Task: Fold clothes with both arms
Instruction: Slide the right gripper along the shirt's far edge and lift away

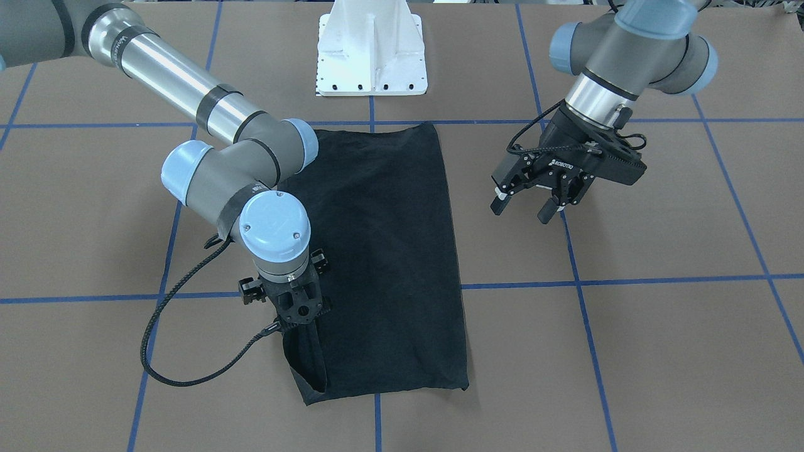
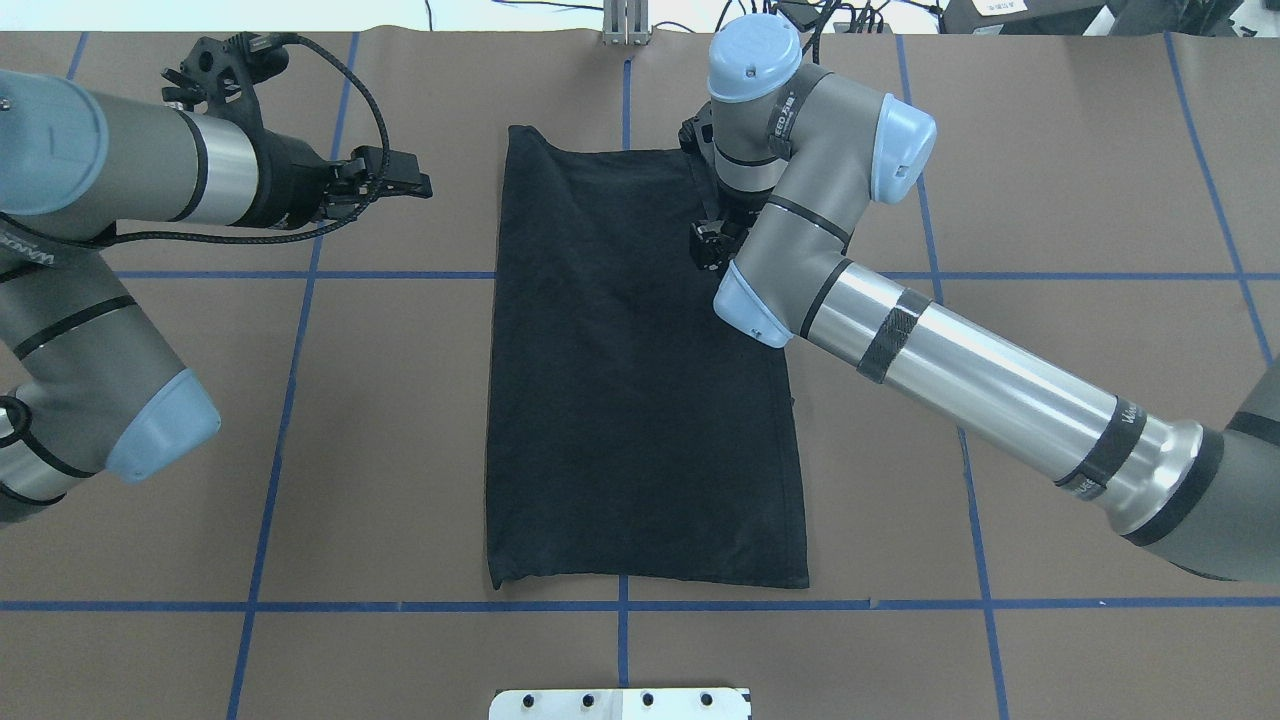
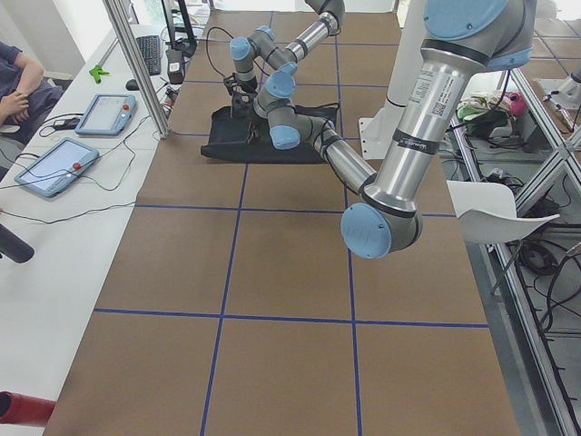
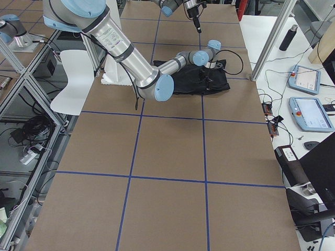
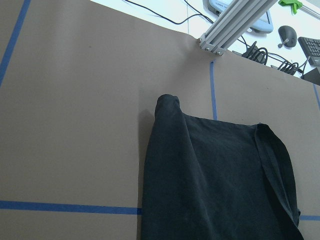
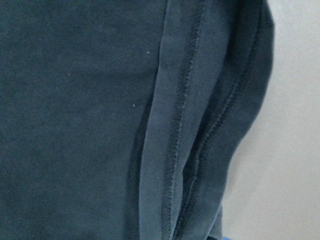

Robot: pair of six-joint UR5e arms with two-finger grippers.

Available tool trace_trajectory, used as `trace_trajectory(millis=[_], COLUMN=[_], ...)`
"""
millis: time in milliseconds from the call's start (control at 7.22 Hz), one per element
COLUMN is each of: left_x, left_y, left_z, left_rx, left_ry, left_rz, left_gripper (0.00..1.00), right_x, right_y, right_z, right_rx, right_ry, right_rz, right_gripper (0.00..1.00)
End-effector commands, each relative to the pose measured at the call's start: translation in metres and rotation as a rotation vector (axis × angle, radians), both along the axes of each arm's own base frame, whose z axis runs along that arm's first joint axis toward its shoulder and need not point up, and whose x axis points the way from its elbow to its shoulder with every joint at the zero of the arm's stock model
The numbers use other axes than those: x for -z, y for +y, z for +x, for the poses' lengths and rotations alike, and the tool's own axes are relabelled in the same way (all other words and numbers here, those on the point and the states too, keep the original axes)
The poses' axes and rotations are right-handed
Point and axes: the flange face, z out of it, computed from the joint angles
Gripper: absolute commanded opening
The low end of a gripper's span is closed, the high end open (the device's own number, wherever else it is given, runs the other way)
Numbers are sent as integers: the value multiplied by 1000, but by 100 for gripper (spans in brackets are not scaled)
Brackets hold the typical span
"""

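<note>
The black T-shirt (image 1: 383, 251) lies flat as a long rectangle on the brown table, plain side up (image 2: 630, 400). A narrow folded strip with a hem runs along its far corner on my right side (image 5: 275, 165). My right gripper (image 1: 300, 323) points straight down onto that strip (image 2: 707, 245). Its fingers are partly hidden under the wrist, but they are open. The right wrist view is filled with black cloth and the stitched hem (image 6: 175, 125). My left gripper (image 1: 521, 212) hangs open and empty above bare table, clear of the shirt's other long edge (image 2: 410, 185).
The white pedestal base (image 1: 370, 56) stands at the robot's side of the table. Blue tape lines (image 2: 300, 400) grid the brown surface. An aluminium post (image 5: 235, 22) rises at the far edge. Tablets (image 3: 54, 163) and a seated person (image 3: 18, 86) are beyond it.
</note>
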Motion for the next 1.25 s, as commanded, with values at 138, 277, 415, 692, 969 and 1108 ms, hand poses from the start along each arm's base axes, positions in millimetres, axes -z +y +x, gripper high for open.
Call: trace_trajectory(millis=[138, 277, 415, 692, 969, 1108], left_x=[2, 2, 2, 2, 4, 8], left_y=[0, 0, 0, 0, 0, 0], left_z=[0, 0, 1, 2, 2, 2], left_rx=[0, 0, -1, -2, -1, -1], left_ry=[2, 3, 3, 3, 6, 11], left_rz=[2, 3, 3, -1, 0, 3], left_gripper=[100, 100, 100, 100, 100, 100], right_x=[-14, -18, -20, -30, -51, -61], right_y=[6, 6, 4, -15, -42, -64], right_z=[-15, -15, -13, 9, 39, 66], right_rx=[16, 18, 15, 3, -2, -15], right_ry=[20, 25, 30, 38, 61, 69], right_rz=[-13, -18, -19, -11, -13, -18], right_gripper=[100, 100, 100, 100, 100, 100])
